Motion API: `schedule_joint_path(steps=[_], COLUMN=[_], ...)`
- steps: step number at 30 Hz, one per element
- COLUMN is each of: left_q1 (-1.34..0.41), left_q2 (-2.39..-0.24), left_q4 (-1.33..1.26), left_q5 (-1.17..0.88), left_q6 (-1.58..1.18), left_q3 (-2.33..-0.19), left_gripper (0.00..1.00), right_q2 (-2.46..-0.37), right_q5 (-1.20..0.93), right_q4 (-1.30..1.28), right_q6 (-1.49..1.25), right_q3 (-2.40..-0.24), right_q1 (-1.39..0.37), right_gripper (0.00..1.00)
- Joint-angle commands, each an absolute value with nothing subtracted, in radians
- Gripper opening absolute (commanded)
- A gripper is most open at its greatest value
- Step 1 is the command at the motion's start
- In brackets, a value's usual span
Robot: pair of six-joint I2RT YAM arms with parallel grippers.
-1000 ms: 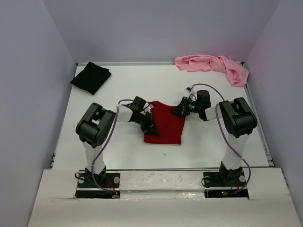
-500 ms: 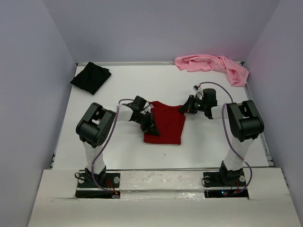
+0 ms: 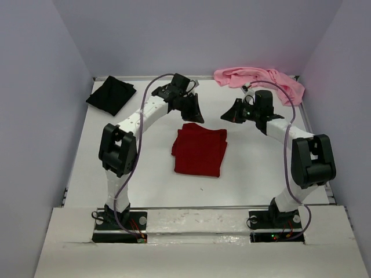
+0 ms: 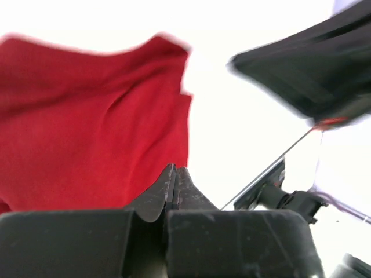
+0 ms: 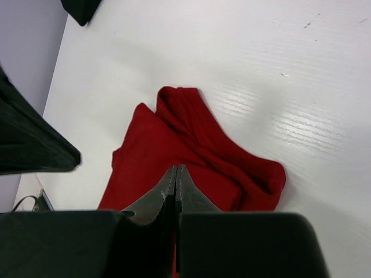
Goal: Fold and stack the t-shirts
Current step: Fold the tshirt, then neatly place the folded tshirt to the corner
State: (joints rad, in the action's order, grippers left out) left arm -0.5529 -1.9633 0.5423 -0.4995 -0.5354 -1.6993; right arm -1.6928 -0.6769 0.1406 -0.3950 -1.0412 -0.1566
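Note:
The dark red t-shirt [image 3: 200, 150] lies folded in a rough rectangle at the middle of the table, also seen in the left wrist view [image 4: 87, 127] and the right wrist view [image 5: 191, 153]. The black t-shirt [image 3: 111, 95] lies folded at the far left corner. Bunched up at the far right lies the pink t-shirt [image 3: 261, 79]. My left gripper [image 3: 196, 113] hangs above the table just beyond the red shirt's far left corner, shut and holding nothing [image 4: 175, 169]. My right gripper [image 3: 226, 114] hovers beyond the far right corner, also shut and holding nothing [image 5: 175, 168].
Lavender walls close in the white table [image 3: 145, 185] on three sides. Both arms reach over its far half, their tips about a gripper's length apart. A corner of the black shirt [image 5: 81, 8] shows at the top left of the right wrist view.
Both grippers have lifted off the red shirt and swung toward the far side. The left arm has stretched out a long way. The red shirt now lies flat by itself.

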Motion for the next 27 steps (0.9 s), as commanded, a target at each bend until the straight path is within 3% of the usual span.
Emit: schedule_joint_path(steps=[1, 4, 8, 10, 12, 15, 25, 27], left_q1=[-0.554, -0.549, -0.476, -0.424, -0.33, -0.266, -0.239, -0.238], left_q2=[-1.967, -1.953, -1.889, -1.829, -1.792, -1.752, -1.781, -1.796], left_q4=[0.704, 0.713, 0.602, 0.525, 0.392, 0.318, 0.315, 0.304], left_q5=[-0.505, -0.508, -0.575, -0.651, -0.715, -0.747, -0.732, -0.736], left_q6=[-0.463, -0.439, -0.423, -0.452, -0.486, -0.486, -0.417, -0.407], left_q3=[-1.911, -1.918, -1.691, -1.573, -1.393, -1.252, -1.166, -1.157], left_gripper=[0.06, 0.37, 0.76, 0.84, 0.87, 0.92, 0.95, 0.95], right_q2=[-1.638, -1.614, -1.56, -1.513, -1.487, -1.444, -1.393, -1.387], right_q5=[-0.689, -0.703, -0.755, -0.768, -0.779, -0.802, -0.807, -0.816], right_q4=[0.02, -0.052, -0.086, -0.089, -0.092, -0.109, -0.213, -0.244], right_q6=[-0.374, -0.38, -0.441, -0.477, -0.515, -0.526, -0.494, -0.498], right_q3=[-1.097, -1.106, -1.089, -1.059, -1.04, -1.009, -0.985, -0.982], right_q1=[-0.15, -0.15, -0.15, -0.15, -0.141, -0.141, -0.141, -0.141], right_gripper=[0.0, 0.1, 0.26, 0.4, 0.48, 0.52, 0.59, 0.68])
